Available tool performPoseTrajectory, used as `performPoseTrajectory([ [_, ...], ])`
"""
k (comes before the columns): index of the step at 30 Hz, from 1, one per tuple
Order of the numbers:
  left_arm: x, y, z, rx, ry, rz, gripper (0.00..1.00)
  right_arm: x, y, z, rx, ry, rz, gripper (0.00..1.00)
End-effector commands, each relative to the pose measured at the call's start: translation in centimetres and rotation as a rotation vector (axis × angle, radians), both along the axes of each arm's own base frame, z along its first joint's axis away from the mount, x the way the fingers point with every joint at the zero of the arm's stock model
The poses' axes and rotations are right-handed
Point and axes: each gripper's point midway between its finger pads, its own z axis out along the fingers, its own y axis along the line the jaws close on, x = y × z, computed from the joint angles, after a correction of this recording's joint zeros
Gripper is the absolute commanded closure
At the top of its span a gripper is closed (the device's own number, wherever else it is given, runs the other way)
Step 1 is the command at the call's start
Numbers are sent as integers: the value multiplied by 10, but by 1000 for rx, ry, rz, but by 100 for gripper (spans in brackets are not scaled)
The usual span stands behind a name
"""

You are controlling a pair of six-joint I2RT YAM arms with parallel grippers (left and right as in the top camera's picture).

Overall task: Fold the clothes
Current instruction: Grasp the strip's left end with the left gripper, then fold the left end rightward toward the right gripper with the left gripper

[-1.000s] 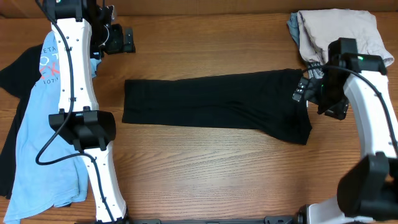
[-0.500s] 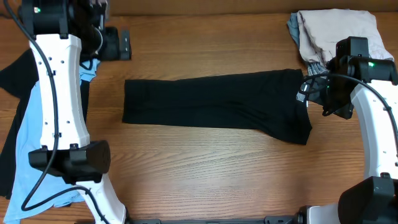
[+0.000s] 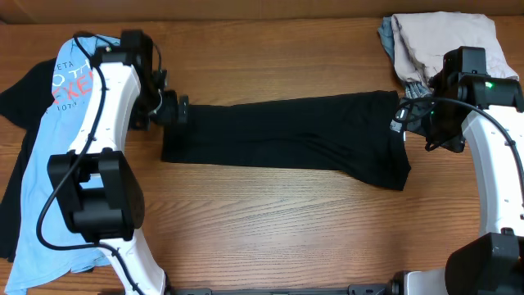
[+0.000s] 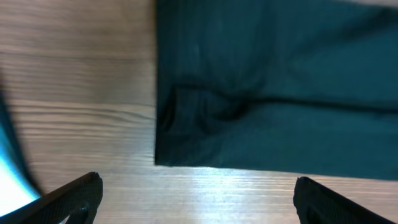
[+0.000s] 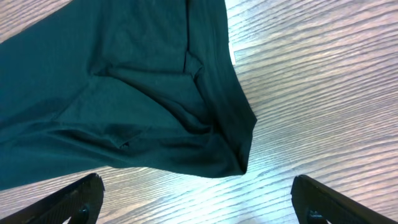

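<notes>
Black pants (image 3: 282,131) lie flat. The left gripper (image 4: 198,183) and right gripper (image 5: 198,182) are at the ends — both wide apart.

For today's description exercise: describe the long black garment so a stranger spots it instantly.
On the wooden table, look at the middle. The black garment lies flat there as one long dark strip, unlike the light blue T-shirt at left and the crumpled beige pile at far right.

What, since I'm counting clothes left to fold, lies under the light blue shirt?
A black garment pokes out at the left edge of the light blue shirt; how far it runs beneath, or anything else there, is hidden.
</notes>
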Motion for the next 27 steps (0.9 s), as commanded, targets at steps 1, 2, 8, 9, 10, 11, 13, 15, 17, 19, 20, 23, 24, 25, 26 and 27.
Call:
performPoseTrajectory([
  [1,-12,1,1,-68,-64,-47,0,3,-2,12,-3,-42,3,0],
  [2,-14,2,-6,-92,-78,-59,0,3,-2,12,-2,-42,3,0],
  [8,-9,6,-30,-245,-187,-133,2,3,-2,12,-2,-44,3,0],
  [9,-7,7,-33,-253,-204,-136,2,4,-2,12,-2,-45,2,0],
  [10,-6,7,-37,-259,-220,-137,2,4,-1,12,-2,-45,3,0],
  [11,-5,8,-41,-261,-232,-139,3,4,-1,12,-2,-45,3,0],
  [13,-4,8,-49,-258,-248,-143,7,4,-1,12,-2,-45,3,0],
  [15,-4,7,-56,-258,-258,-145,13,4,-1,12,-2,-45,3,0],
  [17,-3,4,-58,-274,-269,-149,18,4,-1,12,-2,-45,3,0],
  [19,-2,2,-60,-281,-281,-150,24,4,-1,12,-2,-45,3,0],
  [20,-2,3,-60,-280,-285,-151,27,4,-1,12,-2,-45,3,0],
  [23,-1,5,-64,-266,-295,-152,33,3,-1,12,-1,-43,3,0],
  [24,0,5,-65,-262,-300,-153,34,3,-1,12,-1,-44,3,0],
  [25,1,5,-67,-261,-307,-153,35,3,-1,12,-1,-44,3,0],
  [26,2,6,-68,-259,-311,-153,36,3,-1,12,-1,-44,3,0],
  [27,3,6,-69,-259,-314,-154,36,4,-1,12,-1,-45,3,0],
])
